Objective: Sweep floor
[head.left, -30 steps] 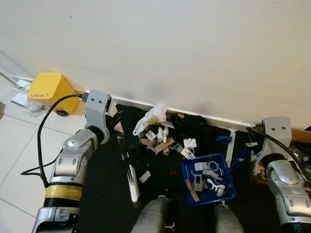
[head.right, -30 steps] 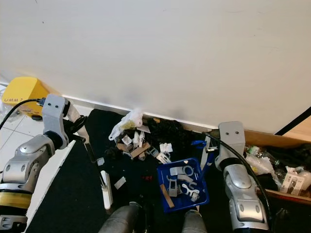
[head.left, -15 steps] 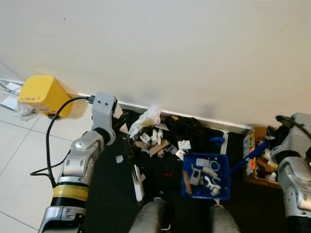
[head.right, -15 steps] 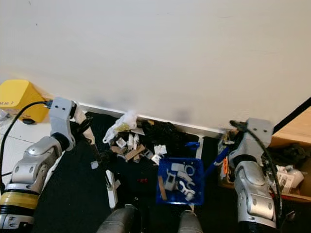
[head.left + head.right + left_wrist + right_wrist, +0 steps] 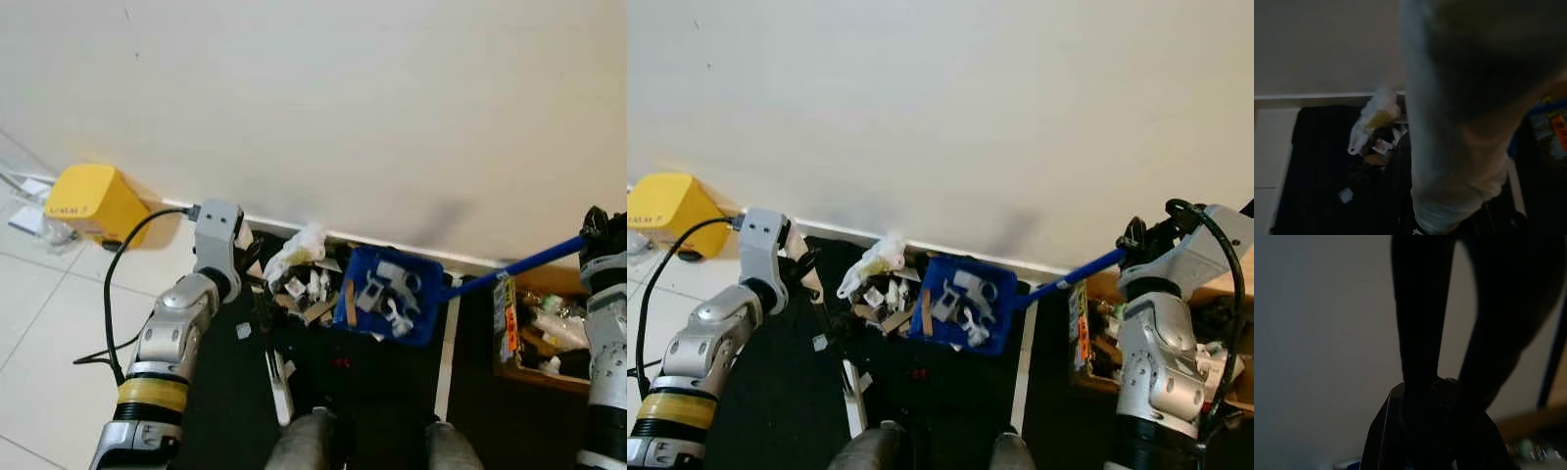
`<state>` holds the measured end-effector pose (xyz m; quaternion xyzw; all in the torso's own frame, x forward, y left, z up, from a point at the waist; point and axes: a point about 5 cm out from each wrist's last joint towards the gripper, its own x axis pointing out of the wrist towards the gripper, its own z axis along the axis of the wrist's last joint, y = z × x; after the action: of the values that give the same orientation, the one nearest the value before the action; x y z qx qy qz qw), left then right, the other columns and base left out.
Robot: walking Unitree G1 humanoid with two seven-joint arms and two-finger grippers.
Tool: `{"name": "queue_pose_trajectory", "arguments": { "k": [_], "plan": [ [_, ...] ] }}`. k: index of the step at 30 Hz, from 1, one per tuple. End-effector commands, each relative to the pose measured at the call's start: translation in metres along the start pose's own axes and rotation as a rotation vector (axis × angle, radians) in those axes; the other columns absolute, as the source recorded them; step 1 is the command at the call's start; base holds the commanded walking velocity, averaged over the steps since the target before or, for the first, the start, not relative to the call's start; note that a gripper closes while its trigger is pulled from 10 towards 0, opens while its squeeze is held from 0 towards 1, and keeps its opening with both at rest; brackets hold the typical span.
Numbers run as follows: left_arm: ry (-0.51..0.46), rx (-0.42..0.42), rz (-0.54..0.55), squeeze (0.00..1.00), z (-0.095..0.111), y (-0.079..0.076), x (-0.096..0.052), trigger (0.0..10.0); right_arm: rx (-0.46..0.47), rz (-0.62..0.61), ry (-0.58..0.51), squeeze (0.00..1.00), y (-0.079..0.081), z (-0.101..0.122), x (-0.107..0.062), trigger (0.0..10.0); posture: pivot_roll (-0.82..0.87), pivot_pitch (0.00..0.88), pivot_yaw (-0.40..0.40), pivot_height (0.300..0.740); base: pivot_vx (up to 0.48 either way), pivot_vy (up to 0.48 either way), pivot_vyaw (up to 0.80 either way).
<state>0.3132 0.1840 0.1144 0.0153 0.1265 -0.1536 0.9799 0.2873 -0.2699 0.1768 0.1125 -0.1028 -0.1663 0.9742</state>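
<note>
along the white wall, on the black mat:

- debris pile: paper scraps, cardboard bits and a crumpled plastic bag, lying against the skirting at the wall's foot.
- blue dustpan: lifted off the mat and tilted, just beside the pile, loaded with white clips and a brown strip. its long blue handle runs out to the right gripper, whose fingers seem clamped on the handle end, though the dark right wrist view makes that a guess.
- left gripper: at the pile's left edge, near the wall; whether its fingers are apart or together cannot be told. a thin dark rod drops from it toward a white brush piece on the mat.

handling note: judged, the pan has been brought up to the pile; keep it level, since the present tilt could spill the clips back onto the pile.

around:
- 1 yellow box, at the wall, well left of the pile.
- 1 cluttered wooden box, at the wall, right of the pan, close to the handle's path.
- the robot's legs, near the brush piece.
</note>
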Motion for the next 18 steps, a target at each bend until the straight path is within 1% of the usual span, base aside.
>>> {"name": "queue_pose_trajectory", "arguments": {
  "k": [1,2,3,6,8,9,13,15,18],
  "plan": [
    [0.012,-0.016,-0.015,0.00,-0.005,-0.005,-0.005,10.0,-0.011,0.043,-0.092,0.00,0.007,0.010,-0.002,10.0,0.06,0.081,0.120,0.740,0.000,0.000,0.00],
    [0.012,-0.016,-0.015,0.00,-0.005,-0.005,-0.005,10.0,-0.011,0.043,-0.092,0.00,0.007,0.010,-0.002,10.0,0.06,0.081,0.120,0.740,0.000,0.000,0.00],
    [0.022,-0.006,-0.015,0.00,-0.008,-0.006,-0.006,10.0,0.019,0.046,-0.092,0.00,0.008,0.009,-0.002,10.0,0.06,0.074,0.119,0.740,0.000,0.000,0.00],
    [0.031,0.002,0.016,0.00,-0.014,-0.004,-0.009,10.0,0.056,0.037,-0.065,0.00,0.005,0.003,-0.002,10.0,0.06,0.059,0.114,0.740,0.000,0.000,0.00],
    [0.030,0.000,0.025,0.00,-0.014,-0.003,-0.009,10.0,0.047,0.028,-0.049,0.00,0.003,0.001,-0.002,10.0,0.06,0.056,0.114,0.740,0.000,0.000,0.00],
    [0.034,0.010,0.035,0.00,-0.015,-0.002,-0.010,10.0,0.040,0.001,-0.018,0.00,-0.001,-0.004,-0.002,10.0,0.06,0.047,0.113,0.740,0.000,0.000,0.00],
    [0.037,0.033,0.039,0.00,-0.016,-0.002,-0.010,10.0,0.050,-0.017,-0.014,0.00,-0.004,-0.006,-0.002,10.0,0.06,0.044,0.112,0.740,0.000,0.000,0.00],
    [0.008,0.033,0.027,0.00,-0.012,-0.003,-0.009,10.0,0.082,-0.031,-0.003,0.00,-0.007,-0.009,-0.001,10.0,0.05,0.047,0.112,0.740,0.000,0.000,0.00],
    [-0.003,0.036,0.024,0.00,-0.010,-0.004,-0.009,10.0,0.077,-0.031,-0.007,0.00,-0.008,-0.009,-0.001,10.0,0.05,0.047,0.112,0.740,0.000,0.000,0.00]
  ]
}}
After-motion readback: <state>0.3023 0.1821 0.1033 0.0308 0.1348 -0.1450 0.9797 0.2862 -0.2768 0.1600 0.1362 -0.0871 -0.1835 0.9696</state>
